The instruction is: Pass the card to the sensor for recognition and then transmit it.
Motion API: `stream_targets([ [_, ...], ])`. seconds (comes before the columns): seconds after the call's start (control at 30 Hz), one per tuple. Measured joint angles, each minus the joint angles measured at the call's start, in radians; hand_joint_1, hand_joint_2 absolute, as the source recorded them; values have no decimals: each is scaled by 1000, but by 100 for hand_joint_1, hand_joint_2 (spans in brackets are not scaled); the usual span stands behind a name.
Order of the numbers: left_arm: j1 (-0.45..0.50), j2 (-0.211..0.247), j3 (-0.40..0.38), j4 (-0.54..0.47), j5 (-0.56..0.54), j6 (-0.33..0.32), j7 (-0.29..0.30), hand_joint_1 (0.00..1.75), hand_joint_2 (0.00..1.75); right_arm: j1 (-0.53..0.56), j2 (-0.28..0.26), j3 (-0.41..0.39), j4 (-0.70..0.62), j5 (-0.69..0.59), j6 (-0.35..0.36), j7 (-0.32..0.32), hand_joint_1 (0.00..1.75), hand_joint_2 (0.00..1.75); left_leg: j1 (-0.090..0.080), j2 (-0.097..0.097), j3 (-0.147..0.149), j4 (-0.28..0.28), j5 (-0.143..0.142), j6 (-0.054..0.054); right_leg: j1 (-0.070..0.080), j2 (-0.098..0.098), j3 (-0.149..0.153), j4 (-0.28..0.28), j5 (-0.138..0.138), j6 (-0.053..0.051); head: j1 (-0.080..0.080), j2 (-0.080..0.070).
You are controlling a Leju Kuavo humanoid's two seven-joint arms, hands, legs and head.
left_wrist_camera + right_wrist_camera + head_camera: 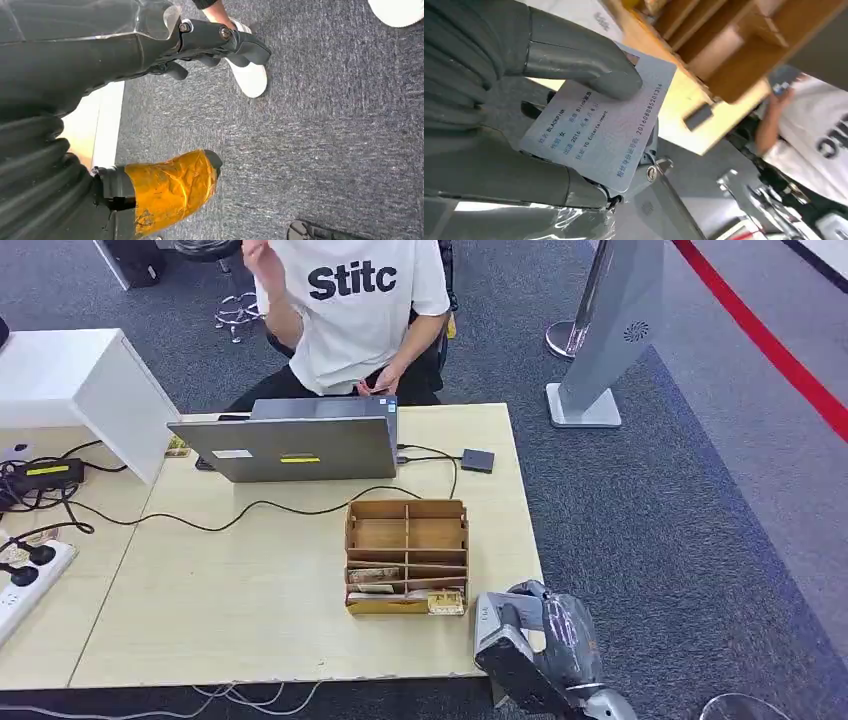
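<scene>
— Where's the card (600,134)?

— Pinched in the right hand (509,107): thick grey thumb (579,64) pressed over its upper edge, darker fingers (514,180) behind and beneath. Pale, with printed lines and a row of digits, tilted across the centre-left of the right wrist view.

— And in the head view?

— Right hand (535,640) at the lower right of the frame, hanging over the near right corner of the wooden table (250,590). Card itself too hard to pick out there.

— Anything close by?

— Just left of the hand, a wooden organizer box (406,556) with several compartments, a few flat items in the front slots. Seen close in the right wrist view too, upper right (744,55).

— The sensor?

— A pale grey device at the near right corner of the table. Right by the hand, just right of the box.

— Left hand?

— In the left wrist view, dark fingers (220,42) stretched out across the top, thumb wrapped in orange tape (172,187) lower centre. Spread apart, holding nothing, hanging above grey carpet (325,140).

— Anyone around?

— A person in a white printed shirt (350,310) seated behind the laptop, top centre. A white shoe (248,75) on the carpet near the left hand's fingers.
</scene>
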State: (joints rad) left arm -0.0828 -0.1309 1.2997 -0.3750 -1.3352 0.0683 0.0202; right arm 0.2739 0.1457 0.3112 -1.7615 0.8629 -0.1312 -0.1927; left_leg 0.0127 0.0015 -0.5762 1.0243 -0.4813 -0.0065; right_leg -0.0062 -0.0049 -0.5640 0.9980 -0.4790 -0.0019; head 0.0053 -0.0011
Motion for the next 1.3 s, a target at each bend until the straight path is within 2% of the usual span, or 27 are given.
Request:
stream_targets([
  [0.17,0,-3,0,0,-1,2,0,0,175,6,13,-49,88,-3,2,-26,175,175,0,0,0,0,0,0,0,0,0,0,0,0,0,0],
  [0.4,0,-4,0,0,-2,2,-2,0,175,6,24,-75,144,-1,5,-30,175,175,0,0,0,0,0,0,0,0,0,0,0,0,0,0],
  [1.3,0,-4,0,0,-2,2,-2,0,175,5,33,-95,183,2,15,-35,175,175,0,0,0,0,0,0,0,0,0,0,0,0,0,0],
])
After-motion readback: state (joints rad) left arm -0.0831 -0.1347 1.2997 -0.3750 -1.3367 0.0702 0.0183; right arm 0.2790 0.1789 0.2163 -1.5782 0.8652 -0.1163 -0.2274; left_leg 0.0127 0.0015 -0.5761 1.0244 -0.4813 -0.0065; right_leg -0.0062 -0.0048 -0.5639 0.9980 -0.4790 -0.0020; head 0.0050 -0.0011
